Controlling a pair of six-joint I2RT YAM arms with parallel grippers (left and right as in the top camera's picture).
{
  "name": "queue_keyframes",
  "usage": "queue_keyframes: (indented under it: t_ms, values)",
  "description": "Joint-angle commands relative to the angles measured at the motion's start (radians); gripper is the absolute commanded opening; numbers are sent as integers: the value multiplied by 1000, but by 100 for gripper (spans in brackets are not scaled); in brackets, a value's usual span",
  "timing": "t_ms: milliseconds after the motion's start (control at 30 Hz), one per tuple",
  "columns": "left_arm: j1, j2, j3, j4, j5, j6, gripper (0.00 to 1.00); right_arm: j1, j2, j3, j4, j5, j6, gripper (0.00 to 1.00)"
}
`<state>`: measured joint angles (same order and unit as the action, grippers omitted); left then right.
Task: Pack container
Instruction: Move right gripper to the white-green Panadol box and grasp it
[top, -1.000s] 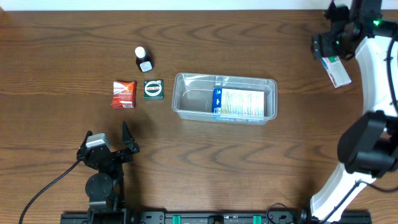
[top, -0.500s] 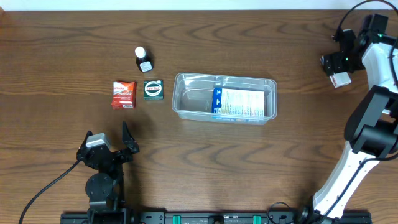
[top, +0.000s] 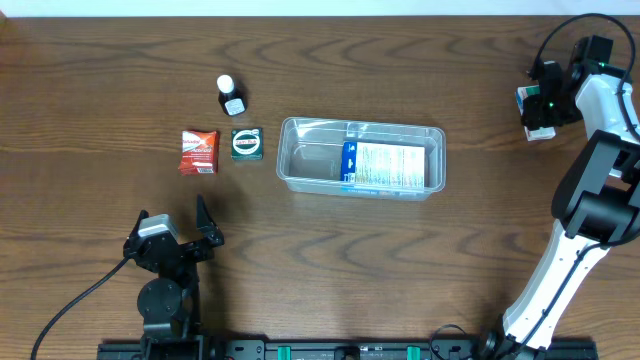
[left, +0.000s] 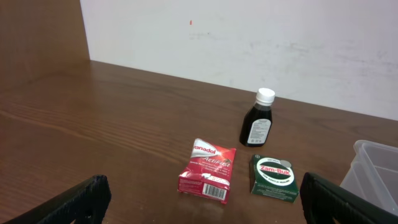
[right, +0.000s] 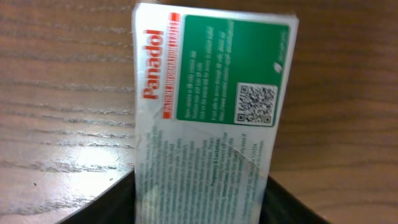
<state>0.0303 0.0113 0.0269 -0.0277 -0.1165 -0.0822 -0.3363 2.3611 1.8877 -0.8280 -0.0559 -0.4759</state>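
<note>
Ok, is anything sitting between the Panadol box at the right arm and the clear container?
Nothing visible does: only bare table lies between the Panadol box and the right end of the container. Inside, a blue-and-white box fills the right half; the left half is free.

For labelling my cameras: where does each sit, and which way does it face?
Overhead: above the table, looking straight down at the container; left gripper, right gripper show.
Left wrist: low behind the open left gripper, facing bottle, red packet, green box; both fingers show.
Right wrist: close over the Panadol box; its own fingers flank it.
Overhead and left wrist share those three items.
</note>
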Motion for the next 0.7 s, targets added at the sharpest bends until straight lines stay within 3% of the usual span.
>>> queue_keyframes:
  t_ms: [0,167,433,667]
  values:
    - [4,-1,-23,-34,-23,-6,98,-4,2,6,-10,-8,19,44]
    - [4,-1,-23,-34,-23,-5,98,-4,2,6,-22,-8,40,28]
    - [4,-1,-23,-34,-23,-6,98,16,0,81,-111,-48,83,24]
    - [4,-1,-23,-34,-23,-5,98,94,0,322,-322,-138,69,19]
